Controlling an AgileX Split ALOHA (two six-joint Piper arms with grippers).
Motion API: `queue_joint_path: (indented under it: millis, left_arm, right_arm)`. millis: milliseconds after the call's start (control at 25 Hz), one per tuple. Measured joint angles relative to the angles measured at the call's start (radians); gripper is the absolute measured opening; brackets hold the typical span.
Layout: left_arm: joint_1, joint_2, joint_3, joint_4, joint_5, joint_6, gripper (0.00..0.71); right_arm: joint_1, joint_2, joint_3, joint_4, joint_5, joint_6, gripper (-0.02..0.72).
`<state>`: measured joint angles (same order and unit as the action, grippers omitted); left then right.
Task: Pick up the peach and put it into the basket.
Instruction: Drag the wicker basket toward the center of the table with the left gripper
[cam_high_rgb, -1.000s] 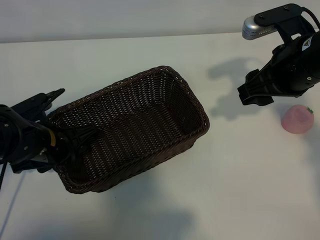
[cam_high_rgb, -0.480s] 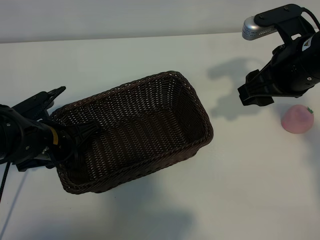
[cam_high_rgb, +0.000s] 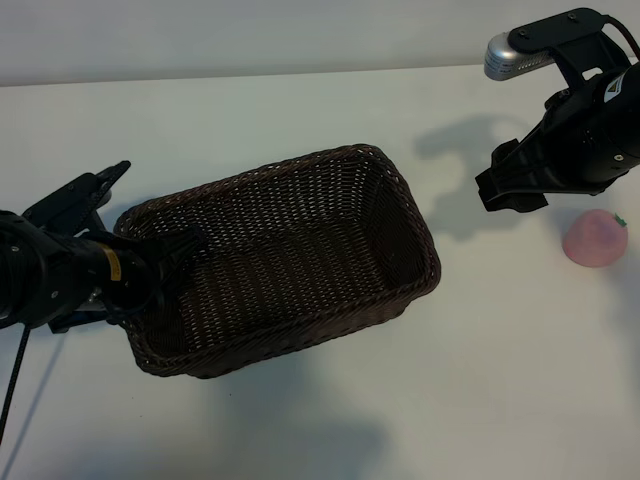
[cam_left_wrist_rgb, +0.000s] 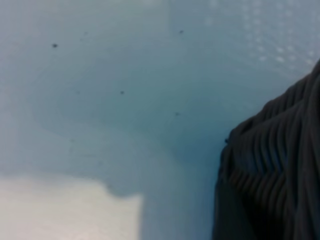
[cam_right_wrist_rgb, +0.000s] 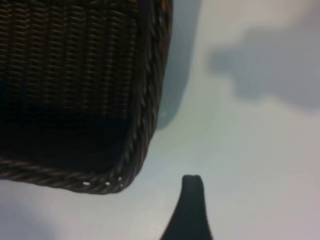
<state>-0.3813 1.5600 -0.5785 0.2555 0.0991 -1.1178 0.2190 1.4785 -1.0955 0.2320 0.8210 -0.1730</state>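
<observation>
Bench (cam_high_rgb: 300, 430): white, carries everything.

Basket (cam_high_rgb: 290, 255): dark wicker, lies at an angle on the bench, mid-left, open side up, nothing in it. One rounded corner fills much of the right wrist view (cam_right_wrist_rgb: 120, 170).

Left gripper (cam_high_rgb: 150, 262): at the basket's left end wall, one finger over the rim inside, the other outside; it looks clamped on that wall. Judgement: the step in hand is positioning the basket with this arm. To do it well, keep the grasp low on the rim, slide rather than lift, and bring the open mouth toward the fruit without tipping.

Right gripper (cam_high_rgb: 510, 190): raised over the bench, right of the basket, near the peach but not over it. Fingers spread, holding nothing; only one fingertip (cam_right_wrist_rgb: 192, 200) shows in its wrist view.

Peach (cam_high_rgb: 594, 238): pale pink, green leaf up, on the bench at the far right, well apart from the basket, untouched. Pick not yet begun.
</observation>
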Motion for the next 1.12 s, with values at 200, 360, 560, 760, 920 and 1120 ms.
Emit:
queue_joint_path:
  millis: [200,360,560,760,920,1120]
  left_arm:
    - [0.0,-0.052,0.003,-0.005,-0.021,0.0,0.409]
    - [0.0,-0.101,0.007,-0.005,-0.027,0.001,0.407]
    - [0.0,-0.156,0.007,-0.003,-0.061,-0.025,0.404]
    - [0.0,-0.168,0.007,-0.003,-0.082,-0.045,0.403]
    - [0.0,-0.168,0.007,0.005,-0.119,-0.077,0.403]
    - [0.0,-0.168,0.008,0.013,-0.186,-0.126,0.403]
  right_arm:
    - [0.0,0.0,0.0,0.0,0.001,0.0,0.595]
    - [0.0,0.0,0.0,0.0,0.005,0.0,0.595]
    - [0.0,0.0,0.0,0.0,0.019,0.0,0.595]
    - [0.0,0.0,0.0,0.0,0.034,0.0,0.594]
    - [0.0,0.0,0.0,0.0,0.04,0.0,0.594]
    - [0.0,0.0,0.0,0.0,0.041,0.0,0.594]
